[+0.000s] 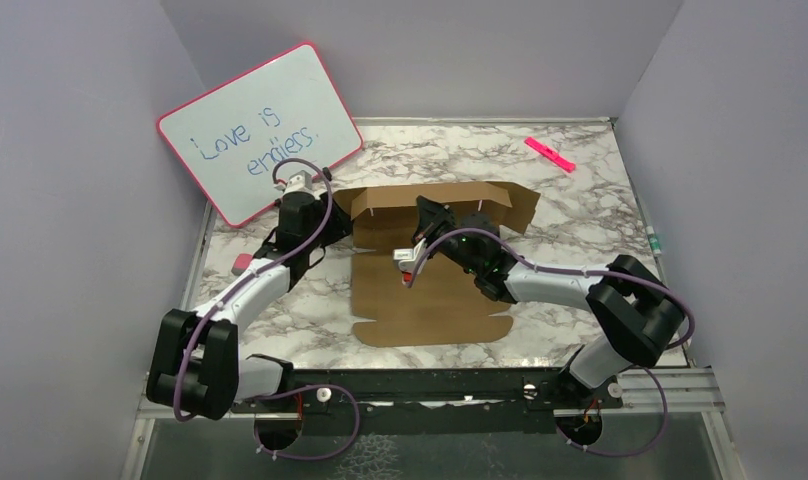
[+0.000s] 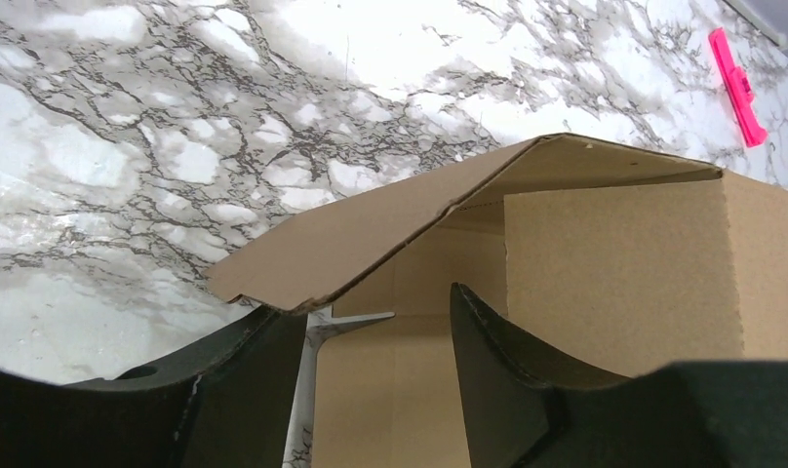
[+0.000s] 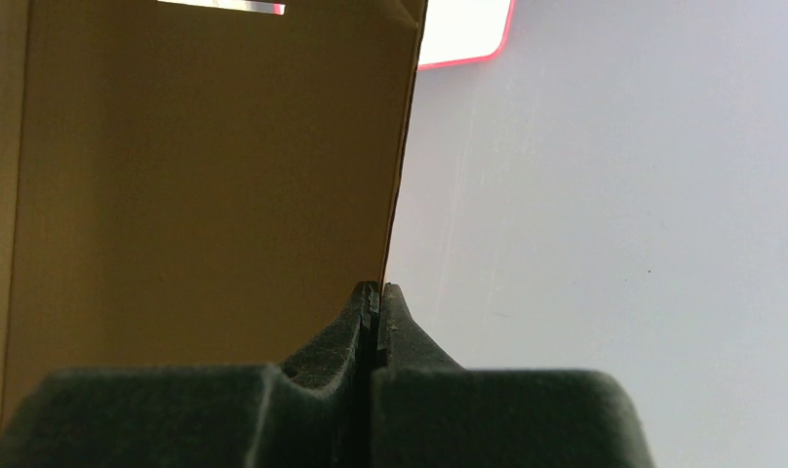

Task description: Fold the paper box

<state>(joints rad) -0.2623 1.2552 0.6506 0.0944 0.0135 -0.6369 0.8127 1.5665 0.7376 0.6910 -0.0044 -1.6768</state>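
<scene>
Cardboard, plain brown, matte and unprinted, lies mid-surface just past the arm bases: the paper box (image 1: 420, 310), a die-cut sheet with its near panel flat, notched along the edges, and its far flaps raised. The surface (image 1: 580, 200) under it is marble-patterned, white with grey veins.

I see the left fingers (image 2: 497, 361), black and tapered, standing apart at the box's far left corner. A creased flap arches over them, and they clamp nothing. The right fingers (image 3: 366, 317) are pressed together, their tips right at the edge of an upright panel whose fibrous face fills half of the right wrist view.

Farther back, a pink-framed whiteboard (image 1: 260, 130) stands tilted at the far left, handwritten in blue: "Love is endless." A pink box cutter lies at the far right.
</scene>
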